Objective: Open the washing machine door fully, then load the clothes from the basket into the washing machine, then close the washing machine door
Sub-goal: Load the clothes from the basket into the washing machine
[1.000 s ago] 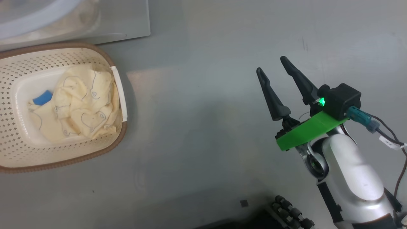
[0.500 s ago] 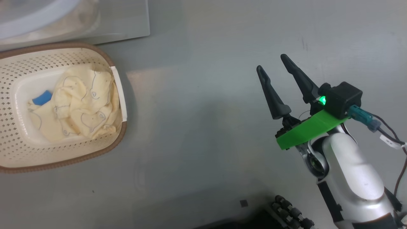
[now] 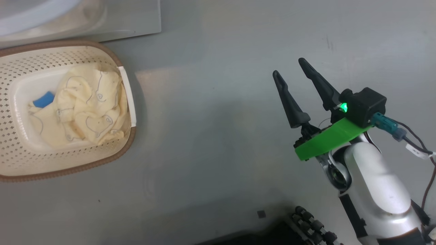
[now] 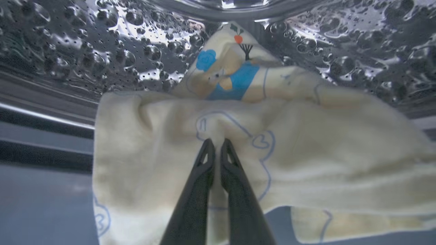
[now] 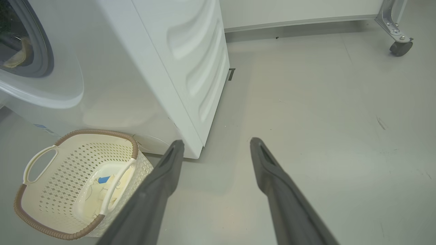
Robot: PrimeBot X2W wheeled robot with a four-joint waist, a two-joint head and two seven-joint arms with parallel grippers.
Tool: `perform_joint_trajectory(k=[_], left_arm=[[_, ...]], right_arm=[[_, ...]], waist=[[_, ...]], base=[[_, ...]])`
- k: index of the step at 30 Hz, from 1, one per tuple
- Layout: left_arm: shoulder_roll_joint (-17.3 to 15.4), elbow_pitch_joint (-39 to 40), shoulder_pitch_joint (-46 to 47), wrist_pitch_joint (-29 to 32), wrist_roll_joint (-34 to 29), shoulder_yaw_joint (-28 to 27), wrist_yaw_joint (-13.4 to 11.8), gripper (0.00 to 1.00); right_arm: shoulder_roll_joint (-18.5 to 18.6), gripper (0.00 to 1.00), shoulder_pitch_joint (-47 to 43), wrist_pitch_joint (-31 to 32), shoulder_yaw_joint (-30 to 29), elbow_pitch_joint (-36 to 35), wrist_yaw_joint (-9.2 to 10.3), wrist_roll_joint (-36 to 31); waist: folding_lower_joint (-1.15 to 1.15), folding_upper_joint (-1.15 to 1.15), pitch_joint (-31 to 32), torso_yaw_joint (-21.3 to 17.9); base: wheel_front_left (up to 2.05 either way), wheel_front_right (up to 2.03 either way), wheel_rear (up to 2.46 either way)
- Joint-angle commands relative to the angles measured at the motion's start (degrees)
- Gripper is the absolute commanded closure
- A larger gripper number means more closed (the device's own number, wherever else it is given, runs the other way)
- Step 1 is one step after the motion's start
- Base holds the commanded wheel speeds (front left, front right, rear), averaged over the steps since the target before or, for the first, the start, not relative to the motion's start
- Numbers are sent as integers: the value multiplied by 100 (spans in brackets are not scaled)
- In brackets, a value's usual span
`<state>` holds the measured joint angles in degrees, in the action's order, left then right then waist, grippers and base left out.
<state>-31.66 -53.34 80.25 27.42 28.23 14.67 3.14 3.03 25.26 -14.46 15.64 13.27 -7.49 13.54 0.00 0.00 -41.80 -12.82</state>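
- Left gripper [image 4: 214, 147]: the two dark fingers are pressed together, tips against a cream garment [image 4: 153, 153]. Cannot tell whether a fold is pinched between them.
- That garment is soft, matte cloth with thin blue line drawings and a printed patch in blue and tan. It is slumped on the drum [image 4: 102, 44], its lower edge hanging over the lip.
- The drum is bright steel, dimpled all over and glaring with reflections.
- Right gripper [image 3: 289, 67]: the fingers stand wide apart with nothing between them, above bare floor [image 3: 211, 136]. It is well clear of the basket [image 3: 131, 136].
- The basket is a cream plastic rectangle with rounded corners, diamond-perforated walls, a brown woven-look rim and a white handle [image 3: 126, 98].
- Clothes [image 3: 87, 109] lie crumpled in the basket's bottom, pale yellow with line drawings. A blue patch [image 3: 43, 99] shows beside them.
- Washing machine [image 5: 190, 68]: a white box with a smooth, glossy front and a side panel pressed with long ribs. The basket [image 5: 98, 132] sits on the floor just before its front lower corner.
- The floor [image 5: 323, 119] is grey and smooth, with faint scuffs and a dull sheen.
- Right of the machine the floor runs open to a pale wall base [image 5: 289, 10]; a caster wheel [image 5: 400, 47] stands in the far corner.
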Motion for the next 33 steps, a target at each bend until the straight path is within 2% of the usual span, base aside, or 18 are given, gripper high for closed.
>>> perform_joint_trajectory(k=[1,9,15,24,26,33], left_arm=[[-300,231,308,-262,-47,-159,14,100],[-286,290,716,-1365,-111,-184,110,100],[-307,235,1078,-1820,-188,-128,179,100],[-334,-25,1900,-2071,-373,115,287,100],[-322,-132,2268,-2336,-457,247,342,100],[-351,-450,2621,-2970,-585,610,420,100]], right_arm=[[-15,0,-13,-54,103,-179,0,3],[-15,0,23,-54,133,-238,0,10],[-15,0,45,-54,162,-273,0,44],[-15,0,89,-54,203,-365,0,131],[-15,0,98,-54,246,-403,0,167],[-15,0,82,-54,324,-446,0,219]], waist=[[0,0,-19,7],[0,0,-226,-10],[0,0,-430,-66],[0,0,-874,-208],[0,0,-1049,-273],[0,0,-1183,-347]], base=[[0,0,0],[0,0,0],[0,0,0],[0,0,0],[0,0,0],[0,0,0]])
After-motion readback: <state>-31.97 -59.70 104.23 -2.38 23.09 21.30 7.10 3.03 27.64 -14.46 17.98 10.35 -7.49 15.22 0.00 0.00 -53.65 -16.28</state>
